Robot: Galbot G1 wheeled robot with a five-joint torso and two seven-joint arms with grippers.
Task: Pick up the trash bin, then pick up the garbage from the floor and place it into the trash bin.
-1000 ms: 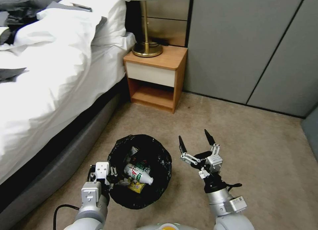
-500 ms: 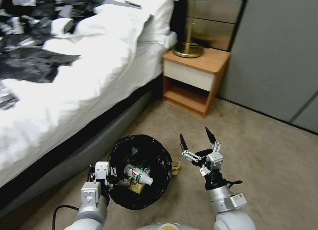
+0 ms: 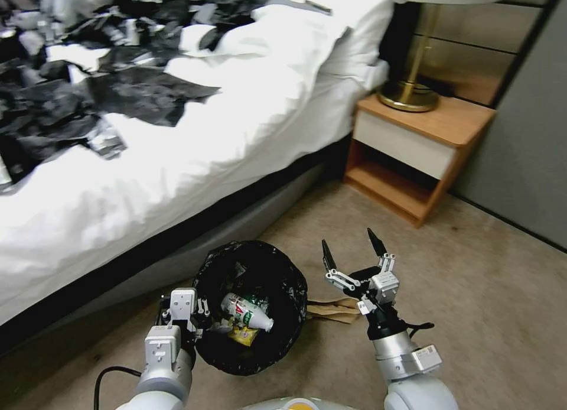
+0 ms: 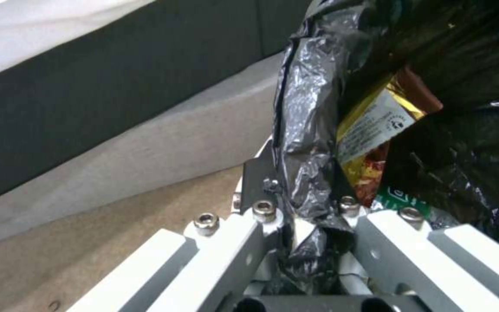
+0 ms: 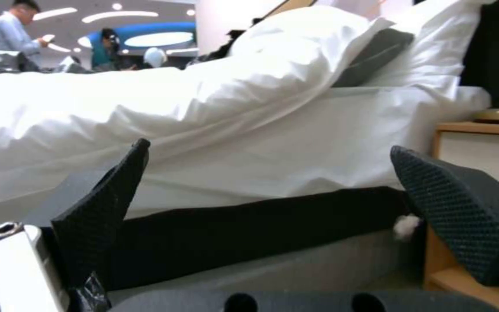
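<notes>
Trash bin rim's pinched in our left pincer; right pincer wide open, empty; brown paper probably next.

The robot's left arm reaches forward and down at the lower left of the head view, its white left gripper closed on the black-bagged rim of the trash bin; the left wrist view shows its fingers pinching the crinkled bag between them. The right arm rises from the lower right, wrist tilted upward, holding the right gripper in the air with its two black pointed fingertips spread wide apart, gripping nothing.
</notes>
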